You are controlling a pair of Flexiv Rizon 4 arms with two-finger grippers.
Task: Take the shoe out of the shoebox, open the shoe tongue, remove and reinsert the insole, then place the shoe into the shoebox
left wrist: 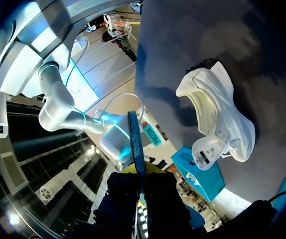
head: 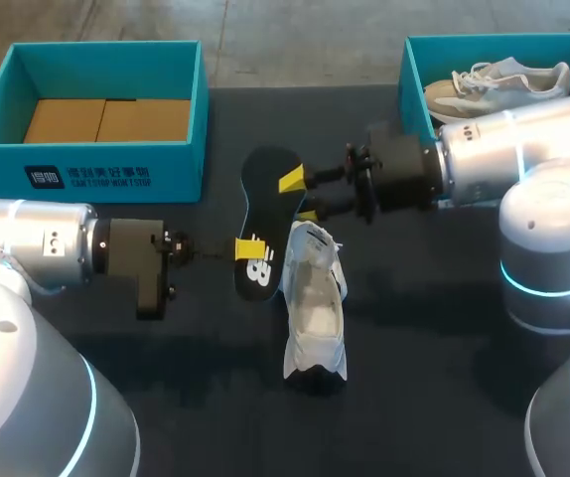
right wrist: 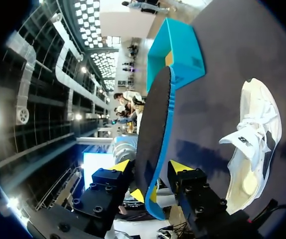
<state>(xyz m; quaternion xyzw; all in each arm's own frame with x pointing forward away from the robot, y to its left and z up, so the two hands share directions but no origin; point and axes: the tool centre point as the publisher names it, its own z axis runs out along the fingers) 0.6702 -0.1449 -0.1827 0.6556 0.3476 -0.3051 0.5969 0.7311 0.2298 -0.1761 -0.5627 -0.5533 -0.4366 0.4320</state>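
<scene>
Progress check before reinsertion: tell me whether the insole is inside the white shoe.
No, the insole is outside the shoe, clamped by the left claw and right claw beside it.

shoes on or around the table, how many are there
2. A white shoe lies on the table beside the insole; a second shoe sits in the right box. The left box shows none.

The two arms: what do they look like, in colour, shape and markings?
Both the left arm and the right arm have rounded silver-grey links with glowing cyan rings at the joints. Each ends in a black, boxy wrist block with small screws, and slim black jaws with bright yellow tips.
</scene>
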